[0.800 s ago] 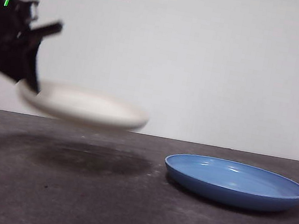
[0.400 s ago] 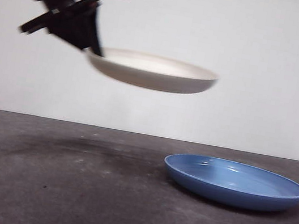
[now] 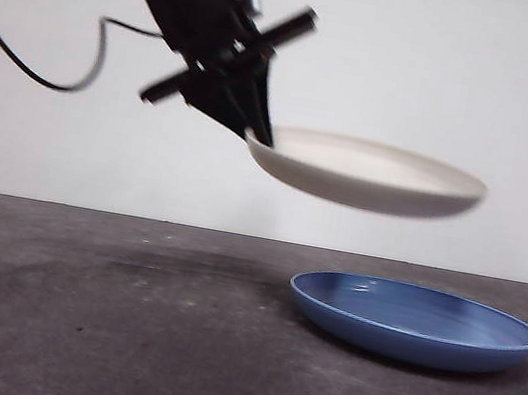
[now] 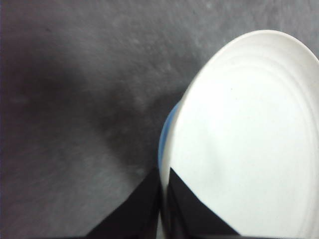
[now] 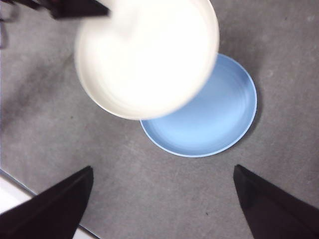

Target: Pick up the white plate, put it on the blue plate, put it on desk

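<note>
mottled grey desk [image 3: 119,336], white wall [image 3: 465,89] behind

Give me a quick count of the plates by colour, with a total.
White plate: 1, held in the air by the left gripper
Blue plate: 1, on the desk
Total: 2 plates

A plain white wall [image 3: 446,76] fills the background, evenly lit; it meets the far edge of the dark grey-brown, mottled desk [image 3: 99,332] in a straight level line; soft shadows lie on the tabletop.
</note>
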